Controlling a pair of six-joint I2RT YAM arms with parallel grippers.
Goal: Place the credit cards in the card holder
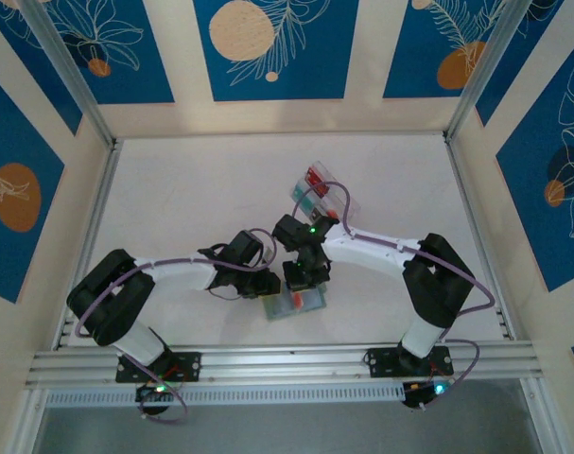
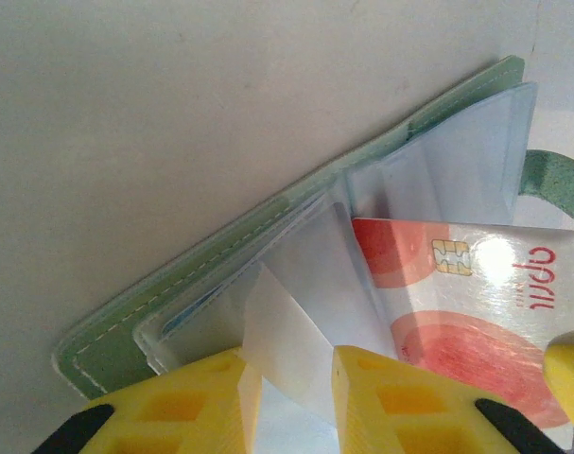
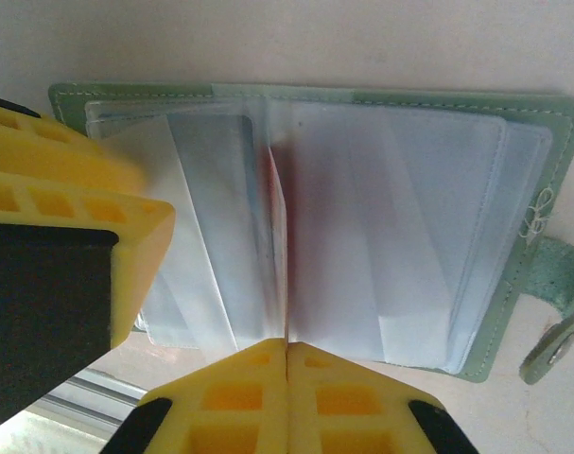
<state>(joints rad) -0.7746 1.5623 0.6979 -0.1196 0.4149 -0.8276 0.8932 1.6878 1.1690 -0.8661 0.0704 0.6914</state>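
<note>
The card holder (image 1: 291, 303), a sage-green wallet, lies open on the table with its clear sleeves fanned out (image 2: 220, 255) (image 3: 563, 151). My right gripper (image 3: 287, 345) (image 1: 302, 280) is shut on a red-and-white credit card (image 2: 476, 312), which stands edge-on (image 3: 285, 284) between two sleeves at the fold. One of its yellow fingers (image 2: 570, 371) shows at that card's corner. My left gripper (image 2: 287, 364) (image 1: 258, 284) rests at the wallet's left half. Its jaws stand a little apart and a clear sleeve flap (image 2: 287, 322) crosses the gap. A blue card edge (image 2: 187, 312) shows inside a left sleeve.
A clear plastic box (image 1: 322, 194) holding red and teal cards stands just behind the right wrist. The wallet's snap tab (image 3: 556, 322) sticks out to the right. The aluminium rail (image 1: 287, 364) at the table's near edge runs close below the wallet.
</note>
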